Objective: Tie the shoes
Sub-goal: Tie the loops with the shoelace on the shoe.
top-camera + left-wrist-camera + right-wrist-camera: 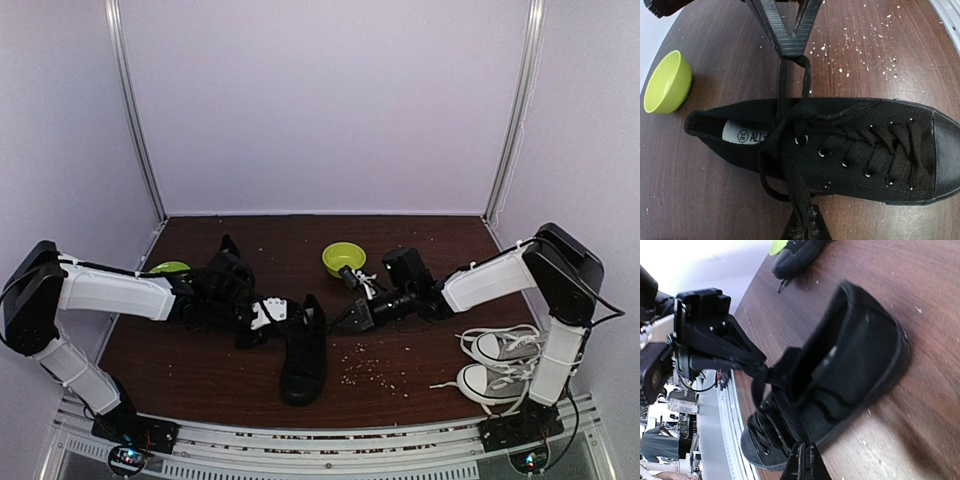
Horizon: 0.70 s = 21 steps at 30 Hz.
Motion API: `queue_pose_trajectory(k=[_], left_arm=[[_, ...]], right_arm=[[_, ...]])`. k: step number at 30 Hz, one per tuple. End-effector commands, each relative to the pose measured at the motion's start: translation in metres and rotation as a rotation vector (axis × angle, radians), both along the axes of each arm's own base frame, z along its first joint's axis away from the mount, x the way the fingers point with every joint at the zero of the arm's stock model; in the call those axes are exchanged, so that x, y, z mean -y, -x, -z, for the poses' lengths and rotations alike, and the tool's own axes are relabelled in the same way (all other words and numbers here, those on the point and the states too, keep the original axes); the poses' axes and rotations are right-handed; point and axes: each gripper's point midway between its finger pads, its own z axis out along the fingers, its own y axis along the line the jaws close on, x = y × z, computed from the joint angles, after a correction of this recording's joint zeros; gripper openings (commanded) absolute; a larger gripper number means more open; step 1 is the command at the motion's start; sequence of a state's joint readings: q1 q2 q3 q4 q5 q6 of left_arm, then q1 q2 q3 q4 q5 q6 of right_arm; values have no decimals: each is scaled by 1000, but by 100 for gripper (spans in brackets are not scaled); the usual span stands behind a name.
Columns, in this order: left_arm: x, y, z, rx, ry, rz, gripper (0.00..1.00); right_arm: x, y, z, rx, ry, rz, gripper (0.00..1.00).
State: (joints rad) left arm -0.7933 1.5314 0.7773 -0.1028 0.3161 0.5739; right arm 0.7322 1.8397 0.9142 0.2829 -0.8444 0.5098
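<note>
Green bowl [666, 82] (upright) near black shoe [840, 150].

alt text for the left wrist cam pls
A black sneaker lies across a brown table, toe right; the left gripper below and right gripper above each pinch one of its laces. A green bowl sits left.
</note>
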Motion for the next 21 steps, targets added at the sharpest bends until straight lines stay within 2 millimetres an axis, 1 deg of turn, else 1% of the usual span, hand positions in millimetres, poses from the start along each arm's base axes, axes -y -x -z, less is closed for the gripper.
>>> queue_pose_trajectory(k=[1, 6, 9, 12, 15, 21], left_arm=[[-3, 0, 5, -40, -14, -26, 0], [-3, -2, 4, -89, -16, -74, 0], [-4, -1, 7, -150, -15, -127, 0], [-6, -2, 11, -181, -20, -168, 0], [-8, -9, 14, -187, -25, -213, 0], [-16, -26, 20, -249, -28, -299, 0]], right_arm=[[10, 0, -3, 31, 21, 23, 0], [23, 4, 8, 16, 61, 41, 0], [26, 5, 12, 8, 67, 51, 0], [29, 4, 21, -1, 88, 60, 0], [33, 3, 31, -19, 106, 75, 0], [39, -1, 40, -17, 125, 104, 0]])
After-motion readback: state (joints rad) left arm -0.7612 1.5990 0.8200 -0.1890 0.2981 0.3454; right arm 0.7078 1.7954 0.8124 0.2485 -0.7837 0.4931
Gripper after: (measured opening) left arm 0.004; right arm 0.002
